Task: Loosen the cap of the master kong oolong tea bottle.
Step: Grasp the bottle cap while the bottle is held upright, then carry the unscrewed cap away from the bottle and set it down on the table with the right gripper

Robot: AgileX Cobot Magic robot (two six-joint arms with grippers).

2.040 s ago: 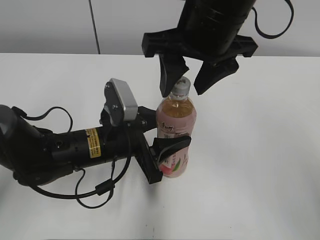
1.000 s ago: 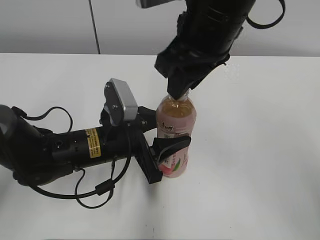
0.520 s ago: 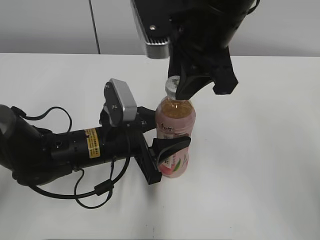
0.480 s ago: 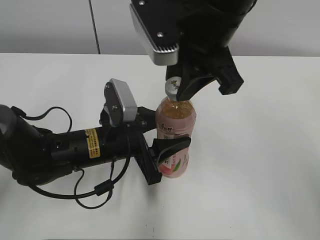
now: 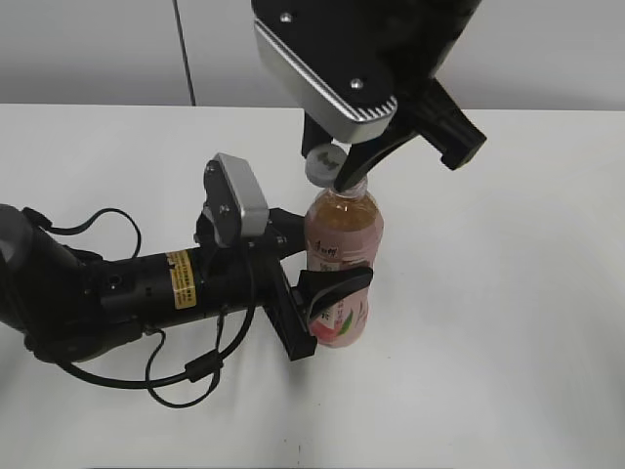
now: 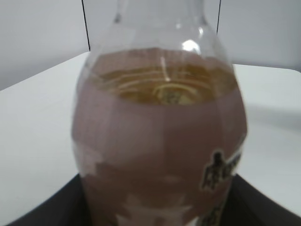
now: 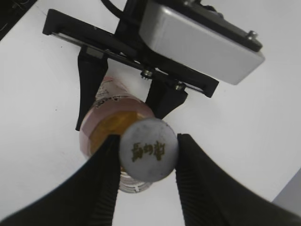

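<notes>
The master kong oolong tea bottle [image 5: 344, 234] stands upright on the white table, with amber tea and a pink label. My left gripper [image 5: 337, 291] is shut on its lower body; in the left wrist view the bottle [image 6: 160, 141] fills the frame between the dark fingers [image 6: 155, 209]. My right gripper [image 5: 334, 168] comes from above and is shut on the white cap [image 5: 319, 164], which sits up and to the left of the neck. In the right wrist view the cap [image 7: 148, 149] with its dark logo is between the two fingers [image 7: 146, 155], above the bottle [image 7: 106, 125], with the neck ring offset below it.
The white table [image 5: 508, 293] runs all around the bottle. My left arm [image 5: 127, 293] lies across the table at left with loose black cables. Its wrist camera [image 5: 239, 200] stands just left of the bottle. A grey wall is behind.
My right gripper closed on the cap and turned. The cap has shifted up and to the left of the neck. The left arm and the bottle have not moved.
</notes>
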